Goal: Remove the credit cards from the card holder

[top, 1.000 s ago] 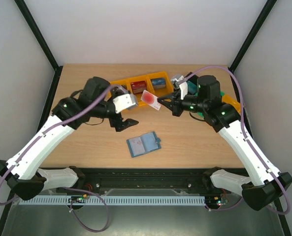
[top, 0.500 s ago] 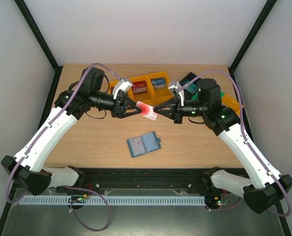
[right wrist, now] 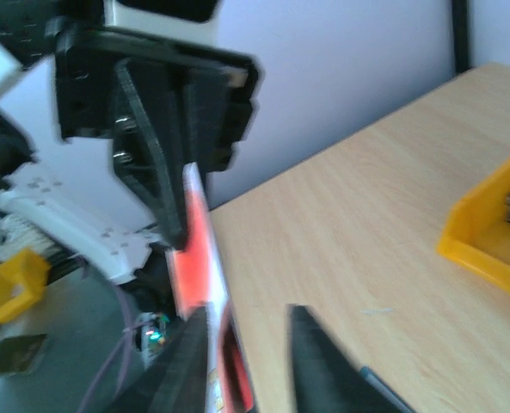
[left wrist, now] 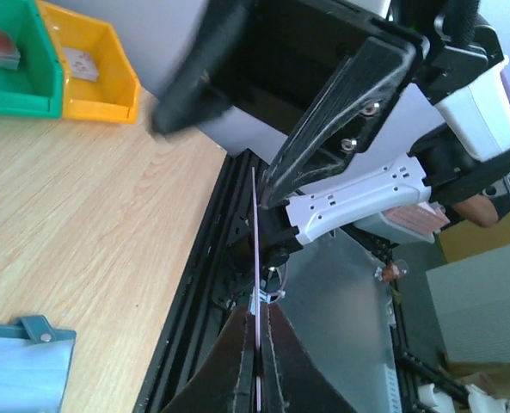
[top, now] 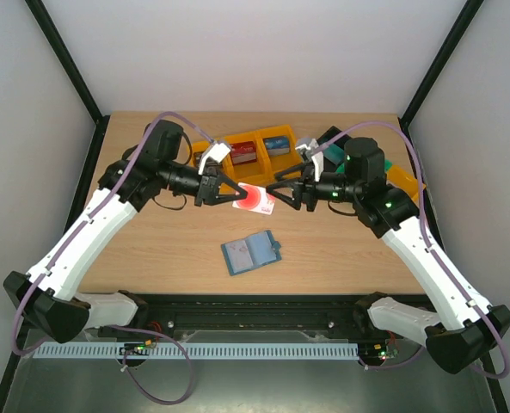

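Note:
A red-and-white credit card [top: 258, 200] hangs in the air between the two arms, above the table. My left gripper [top: 236, 196] is shut on its left edge. In the left wrist view the card [left wrist: 256, 232] shows edge-on, pinched between the dark fingers of the left gripper [left wrist: 257, 317]. My right gripper [top: 280, 196] stands open at the card's right end. In its wrist view the card [right wrist: 194, 249] lies against one finger of the right gripper [right wrist: 248, 317], with a gap to the other. The teal-blue card holder [top: 251, 253] lies open on the table below, and its corner [left wrist: 22, 366] shows in the left wrist view.
Yellow bins [top: 255, 151] with cards in them stand at the back of the table. A green bin [top: 330, 138] and another yellow bin [top: 407, 181] sit behind the right arm. The table's black front rail [top: 255, 305] runs below the card holder.
The left arm swung in and its gripper shut on the card. The right gripper, which held the card, has opened. The card tipped flatter.

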Controlling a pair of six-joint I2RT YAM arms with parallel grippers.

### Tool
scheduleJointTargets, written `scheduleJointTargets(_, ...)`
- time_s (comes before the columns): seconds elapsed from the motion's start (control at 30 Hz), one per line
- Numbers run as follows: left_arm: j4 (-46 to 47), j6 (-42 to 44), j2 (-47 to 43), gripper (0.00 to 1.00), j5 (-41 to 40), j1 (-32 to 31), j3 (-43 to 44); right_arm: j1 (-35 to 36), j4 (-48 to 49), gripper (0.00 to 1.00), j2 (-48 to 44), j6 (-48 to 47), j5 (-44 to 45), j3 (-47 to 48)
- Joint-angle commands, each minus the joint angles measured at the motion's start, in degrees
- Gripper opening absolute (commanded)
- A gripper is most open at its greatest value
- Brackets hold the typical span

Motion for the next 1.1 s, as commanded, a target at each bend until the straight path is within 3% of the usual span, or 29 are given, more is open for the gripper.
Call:
scheduleJointTargets(0.0,4.02,-9.40,-1.75,0.02,-3.56,2.46,-2.17,0.14,4.44,0.73,-2.78,1.32,28.01,-0.45)
scheduleJointTargets(0.1,8.14,-18.10,-1.37,0.02,-6.67,5.98,-4.53,2.23,10.58,0.74,-5.38,-2.54,43.94,-3.46)
scheduleJointTargets(0.17,10.20,-21.45,-0.74,0.02,-6.53,7.65,-5.53,7.54,15.74,0.73,-6.65,-7.64,54.51,-5.35)
scheduleJointTargets(0.3,12.10,-24.88,0.47,0.02,-7.18,9.73,-5.90,24.15,33.71,0.71,-9.14,-29.42,76.28,-13.95)
scheduleJointTargets(0.4,12.84,-25.77,0.80,0.02,-7.18,10.23,-6.19,36.62,53.42,0.71,-8.85,-56.14,84.36,-26.35)
scheduleJointTargets(0.5,12.99,-25.73,0.88,0.02,-6.97,10.25,-6.27,43.67,73.88,0.71,-2.16,-81.98,87.05,-34.48)
scheduleJointTargets(0.57,13.12,-25.67,0.76,0.02,-6.89,10.27,-6.35,45.21,88.02,0.68,4.52,-91.35,88.96,-35.31)
scheduleJointTargets(0.63,13.04,-25.59,0.56,0.02,-6.78,10.21,-6.39,45.40,95.40,0.64,10.60,-97.28,89.78,-34.48)
scheduleJointTargets(0.93,13.25,-25.41,0.49,0.02,-6.05,10.46,-6.92,45.31,118.12,0.55,22.50,-113.58,90.13,-33.59)
scheduleJointTargets(1.07,13.80,-25.46,0.62,0.02,-5.50,10.36,-6.96,44.84,112.41,0.56,22.13,-110.27,92.43,-32.03)
